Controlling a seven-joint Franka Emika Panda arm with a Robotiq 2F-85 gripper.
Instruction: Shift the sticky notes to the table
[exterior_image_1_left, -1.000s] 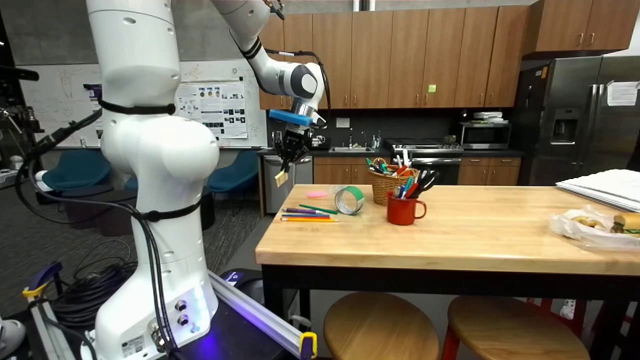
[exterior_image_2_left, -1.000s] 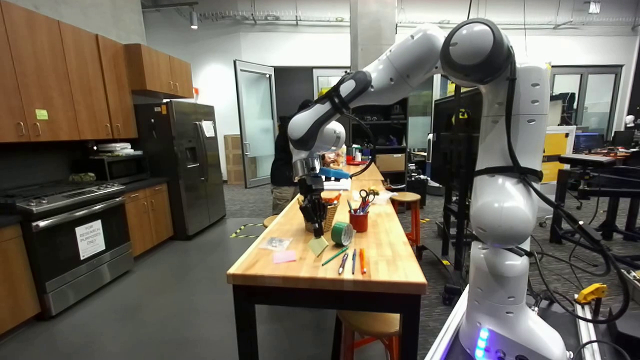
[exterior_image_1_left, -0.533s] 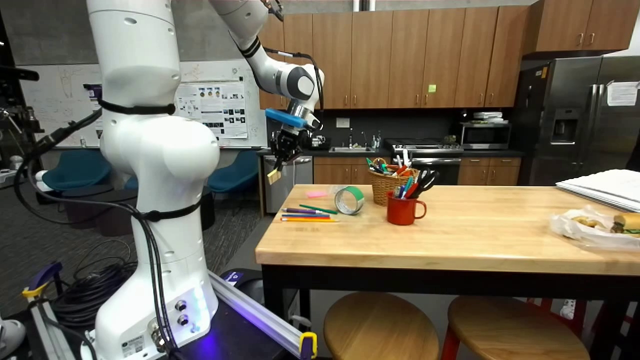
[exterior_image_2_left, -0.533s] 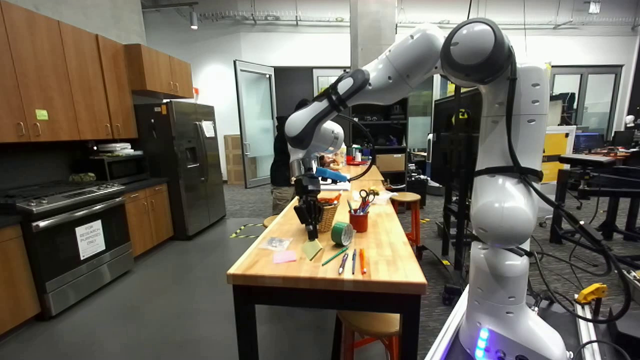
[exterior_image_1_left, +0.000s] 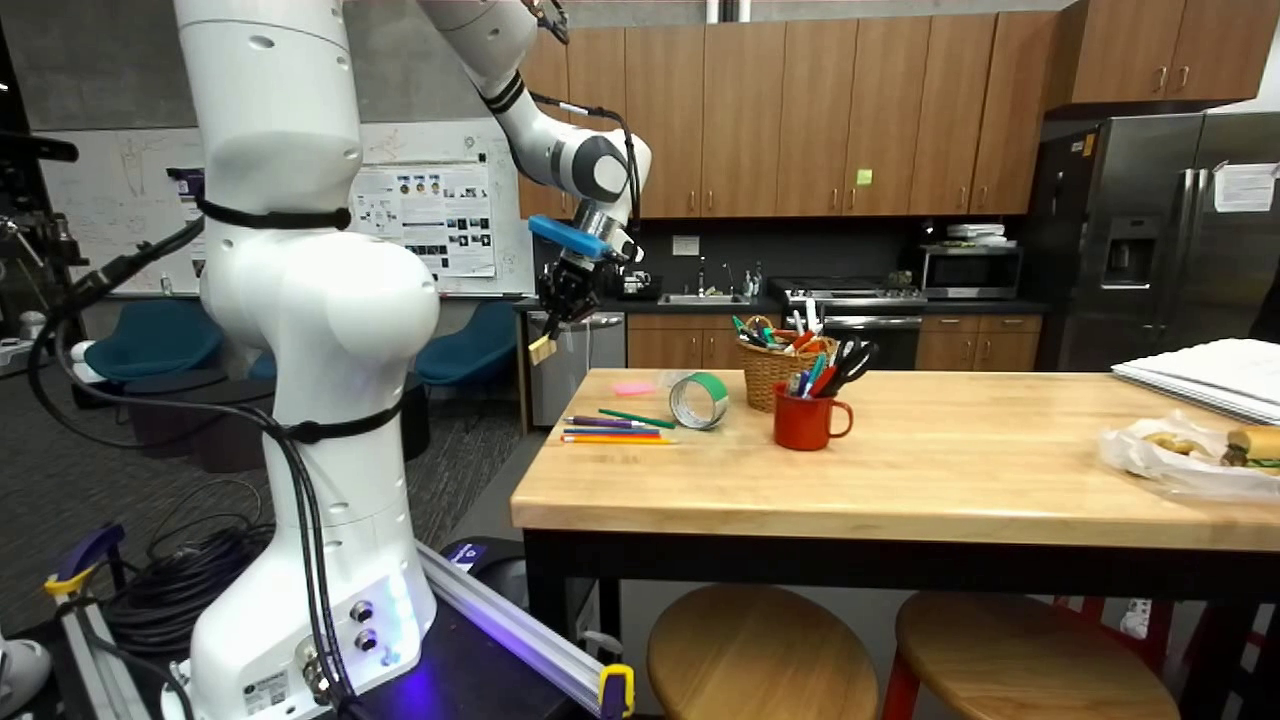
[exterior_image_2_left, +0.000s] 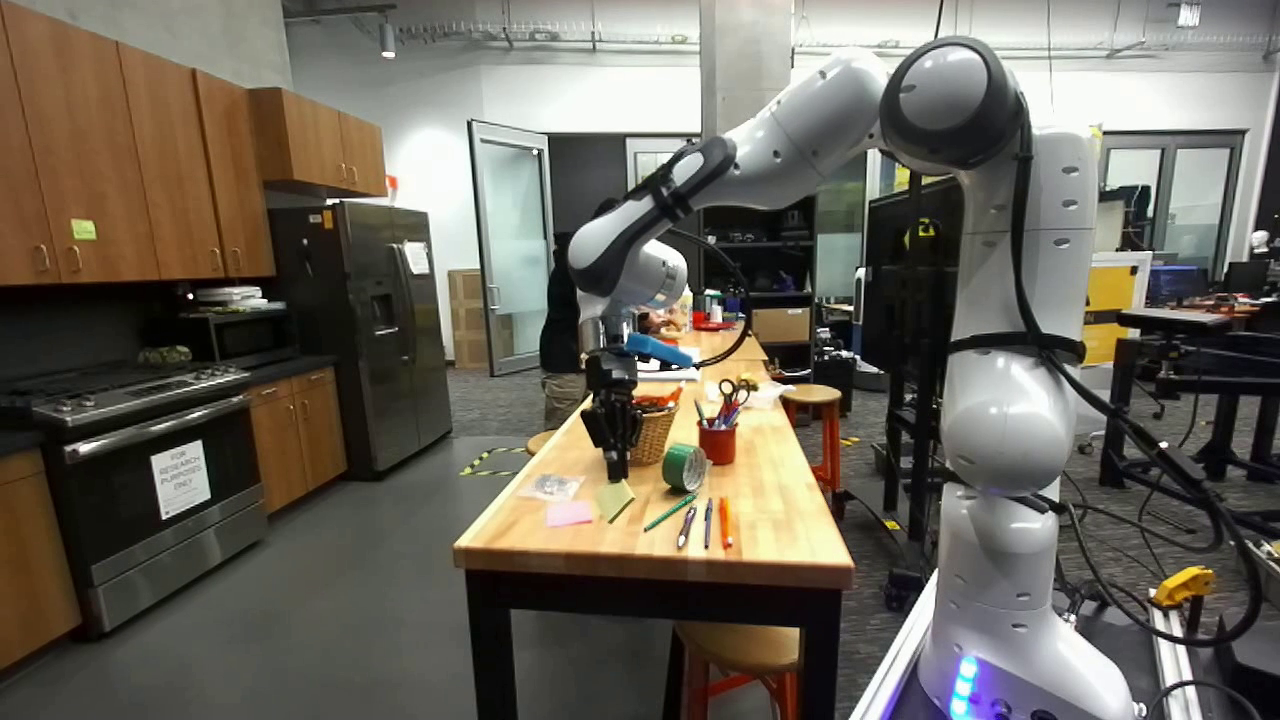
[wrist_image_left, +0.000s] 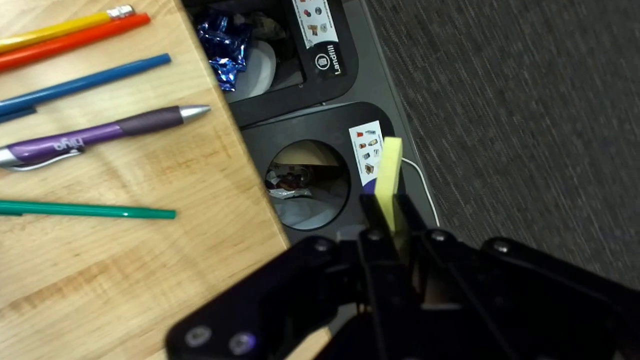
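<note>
A yellow pad of sticky notes (exterior_image_1_left: 542, 349) is held in my gripper (exterior_image_1_left: 553, 331), up in the air. In both exterior views the pad (exterior_image_2_left: 615, 499) hangs below the fingertips and is tilted. In the wrist view my gripper (wrist_image_left: 385, 199) is shut on the pad (wrist_image_left: 388, 170), which sticks out between the two fingers. There the pad shows over dark bins past the table edge, not over the wood. The table (exterior_image_1_left: 950, 450) has a thick light wood top; its edge also shows in the wrist view (wrist_image_left: 165, 270).
On the table lie pens and pencils (exterior_image_1_left: 618, 432), a pink note (exterior_image_1_left: 633, 388), a green tape roll (exterior_image_1_left: 699, 400), a red mug (exterior_image_1_left: 803, 420) and a wicker basket (exterior_image_1_left: 766, 375). A bag of small parts (exterior_image_2_left: 553, 487) lies near the pink note. Bins (wrist_image_left: 310, 115) stand beside the table end.
My gripper, with the yellow pad in it, has moved a little to the left in both exterior views and turned slightly. The things on the table have not moved.
</note>
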